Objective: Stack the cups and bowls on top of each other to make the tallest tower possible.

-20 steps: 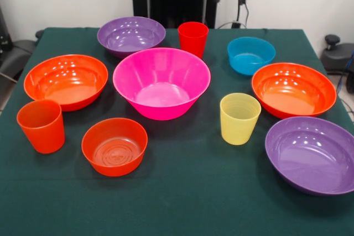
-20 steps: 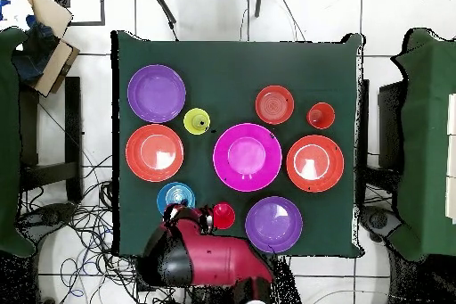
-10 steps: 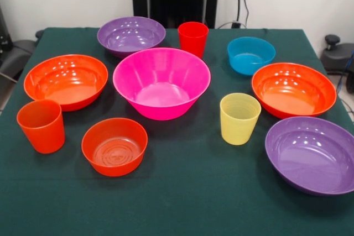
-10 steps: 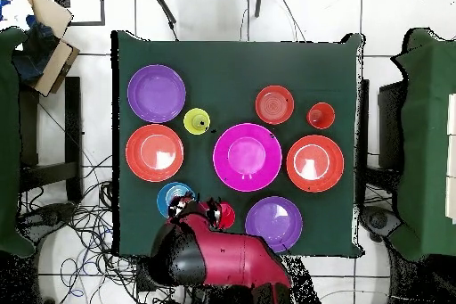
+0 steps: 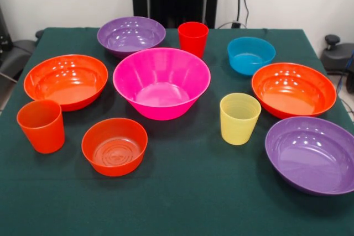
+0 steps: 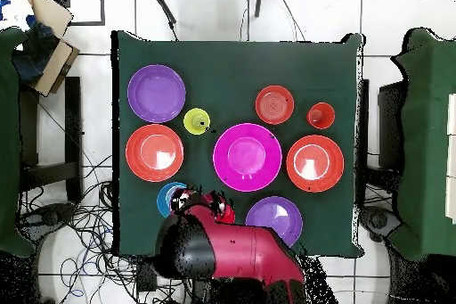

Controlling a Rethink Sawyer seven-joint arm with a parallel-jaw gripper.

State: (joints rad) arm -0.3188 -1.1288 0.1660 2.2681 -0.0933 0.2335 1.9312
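The big pink bowl [image 5: 161, 81] sits mid-table with nothing in it. Around it, each standing apart, are two purple bowls [image 5: 131, 34] [image 5: 312, 153], two wide orange bowls [image 5: 66, 80] [image 5: 293, 88], a small orange bowl [image 5: 114, 145] and a blue bowl [image 5: 250, 54]. The red cup [image 5: 193, 38], yellow cup [image 5: 239, 118] and orange cup [image 5: 41, 125] stand upright. In the overhead view my gripper [image 6: 198, 202] hangs at the table's near edge, over the gap between the blue bowl [image 6: 167, 197] and the red cup [image 6: 224, 213], partly covering both. The front view shows only its fingertips at the top edge.
The red and black arm [image 6: 227, 256] overhangs the table edge and part of one purple bowl [image 6: 276, 218]. Green cloth [image 5: 182, 192] covers the table. A cardboard box [image 6: 44, 37] and cables lie on the floor beside it.
In the overhead view the arm has swung further over the table edge, now covering more of the blue bowl, red cup and purple bowl. No bowl or cup has moved.
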